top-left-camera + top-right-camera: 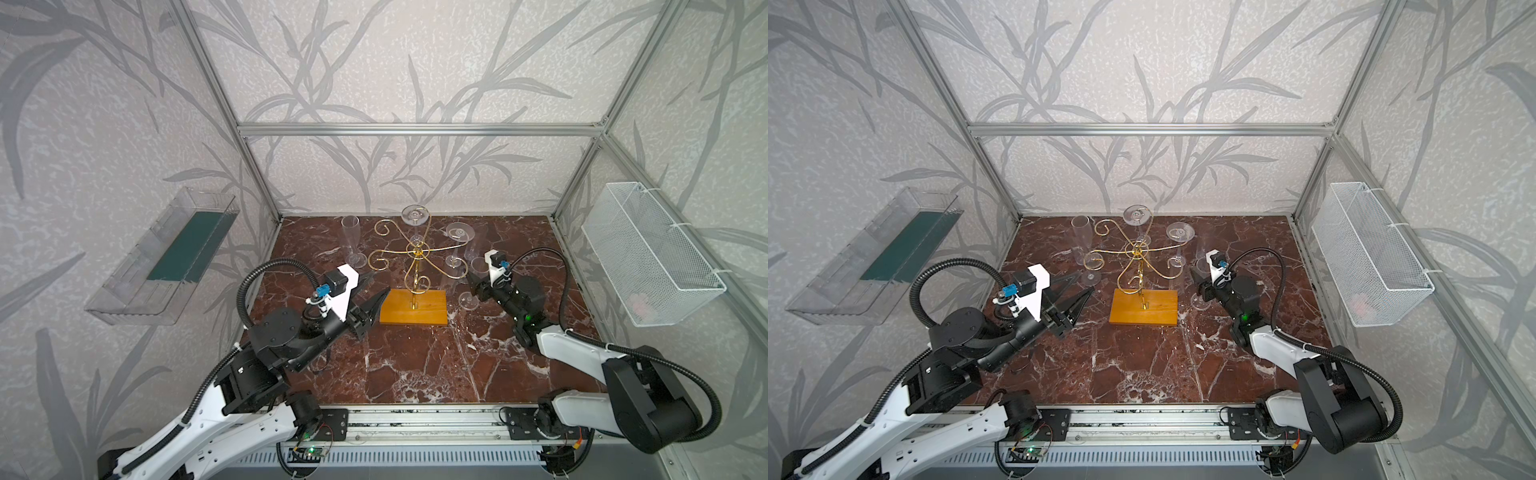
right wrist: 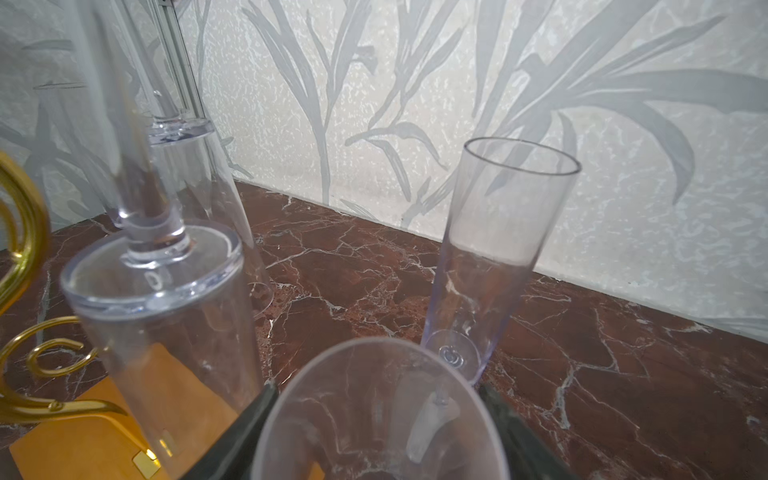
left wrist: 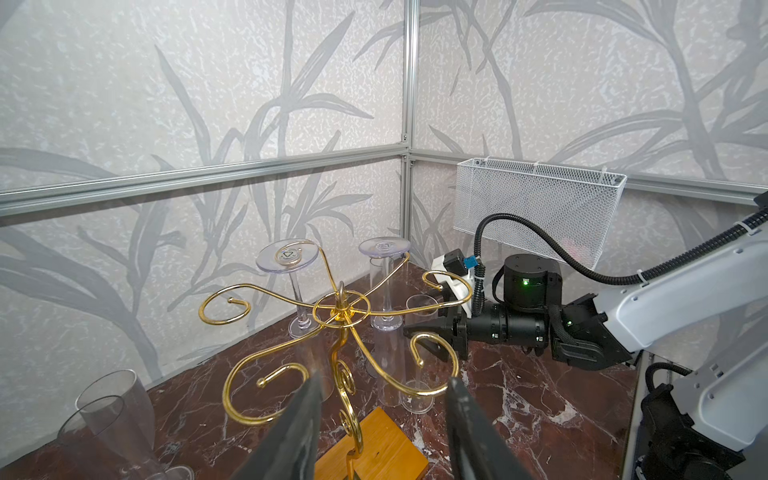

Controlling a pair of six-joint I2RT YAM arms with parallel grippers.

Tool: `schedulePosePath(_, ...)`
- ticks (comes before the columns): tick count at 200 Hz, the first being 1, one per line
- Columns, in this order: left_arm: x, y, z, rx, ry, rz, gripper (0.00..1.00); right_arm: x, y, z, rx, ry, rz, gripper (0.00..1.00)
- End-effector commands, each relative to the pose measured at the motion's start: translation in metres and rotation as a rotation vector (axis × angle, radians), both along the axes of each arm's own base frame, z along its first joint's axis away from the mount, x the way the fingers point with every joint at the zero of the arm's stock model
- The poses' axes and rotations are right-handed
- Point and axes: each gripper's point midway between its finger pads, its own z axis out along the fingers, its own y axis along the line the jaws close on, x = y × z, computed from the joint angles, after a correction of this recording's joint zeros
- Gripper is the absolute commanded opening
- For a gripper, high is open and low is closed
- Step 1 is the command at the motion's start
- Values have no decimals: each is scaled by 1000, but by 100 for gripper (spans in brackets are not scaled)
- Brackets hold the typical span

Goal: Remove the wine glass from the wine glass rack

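The gold wire wine glass rack (image 1: 417, 249) (image 1: 1137, 249) (image 3: 340, 307) stands on its orange-yellow wooden base (image 1: 415, 309) mid-table. Two clear glasses hang upside down from its far arms (image 1: 415, 214) (image 1: 459, 230) (image 3: 287, 257). Right of the rack a wine glass (image 2: 374, 415) (image 1: 478, 266) (image 3: 419, 307) stands upright with its foot on the marble. My right gripper (image 2: 376, 388) (image 1: 471, 278) has a finger on each side of its bowl; whether they press on it does not show. Beside the base's left edge my left gripper (image 3: 385, 378) (image 1: 376, 286) (image 1: 1084, 282) is open and holds nothing.
A flute (image 1: 351, 241) stands left of the rack at the back, and another flute (image 2: 498, 249) stands just beyond the right gripper. A white mesh basket (image 1: 652, 253) hangs on the right wall. On the left wall sits a clear tray (image 1: 166, 257).
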Motion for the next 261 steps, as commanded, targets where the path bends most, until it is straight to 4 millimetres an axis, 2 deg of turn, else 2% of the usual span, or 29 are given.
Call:
schedulePosePath(1, -1, 3, 5, -33, 0, 3, 50, -3, -5, 7, -2, -22, -12, 74)
schedulePosePath(68, -2, 5, 4, -36, -2, 6, 50, -12, -4, 13, -4, -19, 9, 78)
schedulePosePath(86, -3, 7, 5, -38, -6, 10, 50, -17, -4, 24, 8, -39, 21, 79)
schedulePosePath(88, -3, 7, 5, -38, -6, 10, 50, -18, -4, 19, 1, -16, 23, 79)
schedulePosePath(94, -3, 9, 5, -39, -9, 14, 50, -21, -4, 20, -1, -13, 27, 79)
schedulePosePath(125, -5, 16, 6, -41, -23, 34, 50, -39, -5, 51, -10, -36, 55, 80)
schedulePosePath(157, -5, 22, 5, -38, -34, 52, 50, -61, -10, 93, -9, -35, 70, 81)
schedulePosePath(194, -6, 27, 4, -36, -40, 66, 50, -81, -16, 139, 71, -23, 67, 81)
schedulePosePath(223, -6, 28, 2, -37, -39, 69, 51, -79, -19, 170, 167, 85, 41, 81)
schedulePosePath(261, -9, 32, 0, -51, -32, 69, 51, -63, 15, 190, 311, 357, 191, 77)
